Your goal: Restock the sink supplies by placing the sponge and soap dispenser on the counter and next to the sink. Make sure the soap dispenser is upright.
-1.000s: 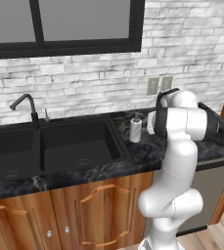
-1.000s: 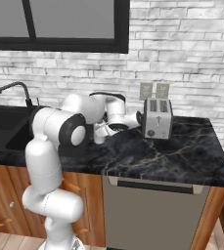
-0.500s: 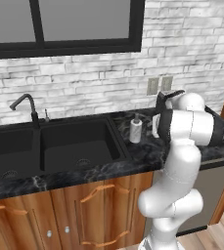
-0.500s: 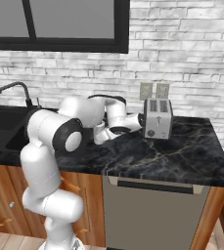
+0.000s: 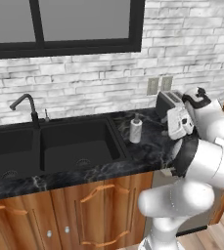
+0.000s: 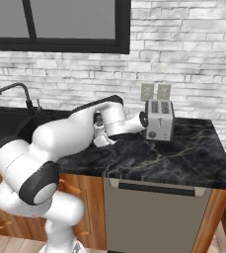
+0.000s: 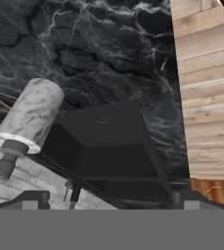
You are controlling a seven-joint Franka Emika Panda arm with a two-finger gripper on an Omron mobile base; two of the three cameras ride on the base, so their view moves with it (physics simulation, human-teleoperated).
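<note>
The soap dispenser [image 5: 135, 130], a pale bottle with a dark pump, stands upright on the black marble counter [image 5: 150, 149] just right of the sink [image 5: 59, 149]. My gripper [image 5: 173, 126] hovers to its right, apart from it and pointing back toward the sink. In the hand view the fingertips [image 7: 31, 197] stand wide apart and open, with nothing between them. There the soap dispenser [image 7: 31, 114] lies left of the line of the gripper [image 7: 111, 199], with a sink [image 7: 108, 151] basin ahead. The sponge is out of view.
A silver toaster [image 6: 159, 119] stands against the brick wall behind my hand, under two wall outlets [image 6: 154, 91]. The gooseneck faucet [image 5: 28, 104] rises behind the sink. Bare marble counter [image 6: 164, 158] stretches right of the toaster. Brown cabinet fronts [image 7: 206, 97] drop below the counter edge.
My hand has drawn back to the right, away from the soap dispenser, and the elbow has swung out. The dispenser stays upright where it stood. The jaws remain open.
</note>
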